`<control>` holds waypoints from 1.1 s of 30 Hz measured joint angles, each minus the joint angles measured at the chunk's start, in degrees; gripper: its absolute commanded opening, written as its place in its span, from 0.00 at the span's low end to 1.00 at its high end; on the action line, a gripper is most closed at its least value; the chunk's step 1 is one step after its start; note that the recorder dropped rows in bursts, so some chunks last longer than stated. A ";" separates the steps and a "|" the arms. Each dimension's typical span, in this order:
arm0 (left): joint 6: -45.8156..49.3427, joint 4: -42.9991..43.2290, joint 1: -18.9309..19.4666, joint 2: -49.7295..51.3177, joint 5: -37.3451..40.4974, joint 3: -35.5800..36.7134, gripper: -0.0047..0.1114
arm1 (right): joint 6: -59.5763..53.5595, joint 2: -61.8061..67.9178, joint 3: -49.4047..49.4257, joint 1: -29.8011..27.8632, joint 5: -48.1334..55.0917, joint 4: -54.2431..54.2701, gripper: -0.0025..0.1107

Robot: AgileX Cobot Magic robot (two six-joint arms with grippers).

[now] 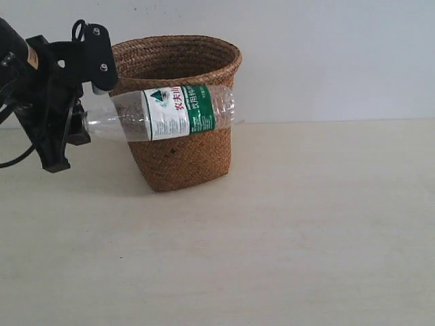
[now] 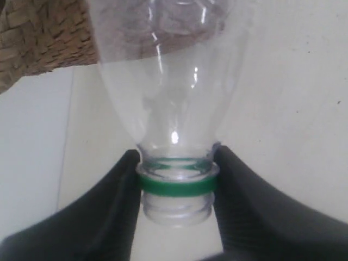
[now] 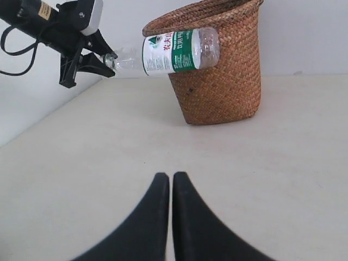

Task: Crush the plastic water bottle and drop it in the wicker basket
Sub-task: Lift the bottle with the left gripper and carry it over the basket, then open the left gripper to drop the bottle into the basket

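Observation:
The clear plastic water bottle [image 1: 170, 113] hangs sideways in the air in front of the wicker basket [image 1: 180, 146], its base toward the right. My left gripper [image 1: 83, 122] is shut on its neck at the green ring [image 2: 175, 185], a black finger [image 2: 117, 201] pressing on each side. The white-and-green label with red characters faces the exterior view. In the right wrist view the bottle [image 3: 174, 50] is held level with the basket's [image 3: 217, 70] rim. My right gripper [image 3: 171, 176] is shut with nothing in it, high over the table and away from the bottle.
The pale tabletop [image 1: 285, 231] spreads out in front of and to the right of the basket. A white wall [image 1: 326, 54] stands just behind it. The left arm's black body and cable [image 1: 27, 81] fill the left edge.

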 measured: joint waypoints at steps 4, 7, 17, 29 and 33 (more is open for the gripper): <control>0.92 -1.42 0.27 -0.25 2.26 -3.00 0.07 | 0.00 0.00 0.00 0.00 0.19 0.10 0.02; 3.78 -6.08 0.27 -0.47 6.21 -4.58 0.07 | -0.11 0.00 0.00 0.00 0.19 0.10 0.02; 6.91 -18.24 0.27 -0.60 21.97 -4.80 0.07 | -0.11 0.00 0.00 0.00 0.19 0.10 0.02; 6.60 -28.35 0.27 -1.33 25.51 -4.80 0.08 | -0.11 0.00 0.00 0.00 0.19 0.10 0.02; -0.83 -18.84 0.27 -1.91 19.43 -5.69 0.19 | -0.11 0.00 0.00 0.00 0.19 0.10 0.02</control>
